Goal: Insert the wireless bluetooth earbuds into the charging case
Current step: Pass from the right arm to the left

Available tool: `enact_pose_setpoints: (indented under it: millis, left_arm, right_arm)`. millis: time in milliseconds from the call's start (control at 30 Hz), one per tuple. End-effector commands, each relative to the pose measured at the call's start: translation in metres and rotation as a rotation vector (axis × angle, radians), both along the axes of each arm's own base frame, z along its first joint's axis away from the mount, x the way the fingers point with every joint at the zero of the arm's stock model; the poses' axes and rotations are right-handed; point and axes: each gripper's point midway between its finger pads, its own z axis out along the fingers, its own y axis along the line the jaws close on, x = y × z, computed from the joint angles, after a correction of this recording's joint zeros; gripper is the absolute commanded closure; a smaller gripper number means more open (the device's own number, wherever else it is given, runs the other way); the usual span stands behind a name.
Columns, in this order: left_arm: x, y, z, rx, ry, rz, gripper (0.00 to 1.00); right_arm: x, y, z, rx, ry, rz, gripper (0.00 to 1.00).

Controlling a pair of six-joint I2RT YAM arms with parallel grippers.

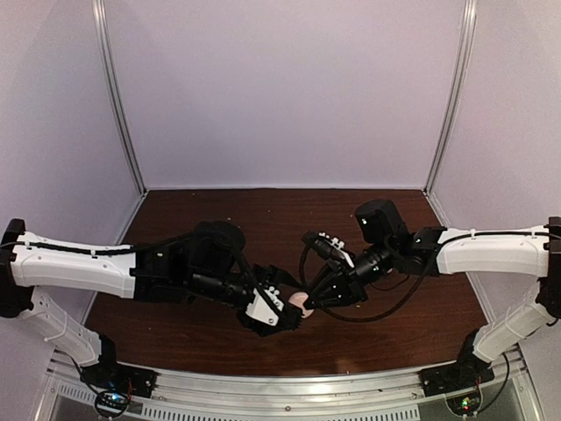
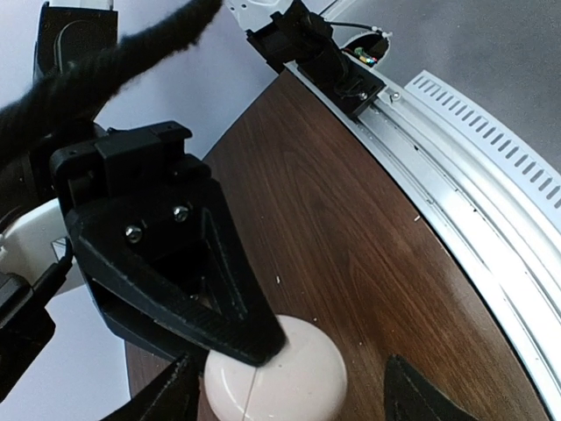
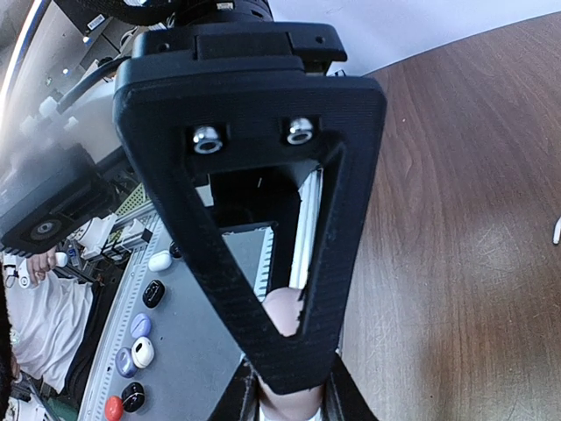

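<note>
Risk: charging case (image 2: 282, 379) is clamped by right gripper (image 1: 308, 301) near table (image 1: 219, 206) front-centre, left gripper (image 1: 287, 314) spread wide around it, earbuds not discernible; it could be squeezed out if left jaws are closed off-centre.

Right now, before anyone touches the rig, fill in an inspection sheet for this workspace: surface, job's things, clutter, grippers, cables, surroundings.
Surface: dark wood-grain table.
Job's things: white rounded charging case between both grippers; no earbuds clearly seen.
Clutter: small white sliver on the wood, too cut off to name.
Grippers: right gripper shut on the charging case; left gripper open, one finger on either side of it.
Cables: black sleeved cable crossing above the left wrist camera.
Surroundings: pale walls; metal rail at the near edge; small rounded items on a grey surface off the table.
</note>
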Motion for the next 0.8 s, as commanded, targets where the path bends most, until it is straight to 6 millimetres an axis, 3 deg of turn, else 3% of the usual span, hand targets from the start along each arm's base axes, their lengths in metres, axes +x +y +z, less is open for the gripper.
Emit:
enact_pose_setpoints:
  millis: [0,267,533,600,633,667,767]
  left_arm:
    - [0.001,-0.007,0.013,-0.024,-0.039,-0.009,0.26]
    - [0.003,-0.011,0.006,-0.002,-0.054,0.006,0.36]
    - [0.006,-0.011,0.008,-0.019,-0.059,0.031,0.54]
    - [0.01,-0.011,0.011,-0.047,-0.062,0.06,0.58]
    - [0.013,-0.01,0.013,-0.066,-0.063,0.078,0.6]
    - [0.016,-0.012,0.022,-0.111,-0.071,0.104,0.62]
    - [0.027,-0.01,0.038,-0.194,-0.08,0.179,0.64]
  right_arm:
    - [-0.005,0.005,0.009,0.017,0.007,0.035,0.91]
    - [-0.008,0.006,0.006,0.006,0.016,0.048,0.92]
    - [-0.009,0.006,0.009,0.014,0.006,0.054,0.87]
    - [-0.007,0.006,0.011,0.016,-0.005,0.041,0.79]
    - [-0.005,0.006,0.012,0.015,-0.012,0.029,0.63]
    - [-0.002,0.006,0.013,0.02,-0.021,0.015,0.56]
    - [0.009,0.002,0.024,0.054,-0.034,-0.037,0.42]
